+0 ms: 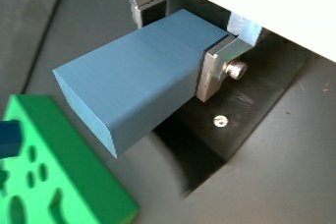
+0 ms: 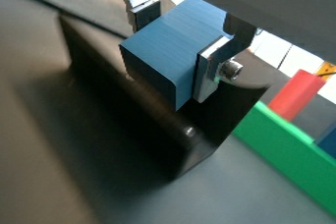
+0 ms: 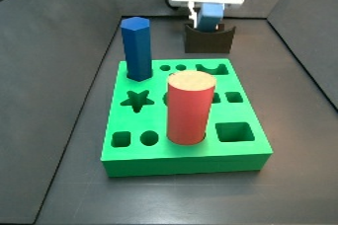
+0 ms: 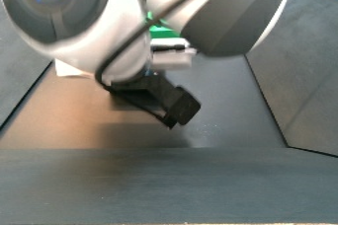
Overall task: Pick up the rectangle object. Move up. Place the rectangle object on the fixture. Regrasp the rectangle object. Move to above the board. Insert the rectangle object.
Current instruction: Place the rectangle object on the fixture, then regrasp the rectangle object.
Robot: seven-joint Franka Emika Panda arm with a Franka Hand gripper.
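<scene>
My gripper (image 1: pixel 182 39) is shut on the rectangle object (image 1: pixel 132 85), a plain grey-blue block that sticks out sideways from between the silver fingers (image 1: pixel 215 67). In both wrist views the block (image 2: pixel 171 46) hangs over the dark fixture (image 2: pixel 144 115). I cannot tell whether block and fixture touch. A side view shows the gripper (image 3: pixel 211 20) at the back of the table, right above the fixture (image 3: pixel 209 41). The green board (image 3: pixel 158 158) lies nearer the front, and an edge of the board (image 1: pixel 59 174) shows in a wrist view.
A red cylinder (image 3: pixel 191 108) and a tall dark-blue hexagonal prism (image 3: pixel 136 46) stand in the board. Dark walls close in the floor on both sides. In a side view the arm's body (image 4: pixel 145 12) fills much of the upper part of the picture.
</scene>
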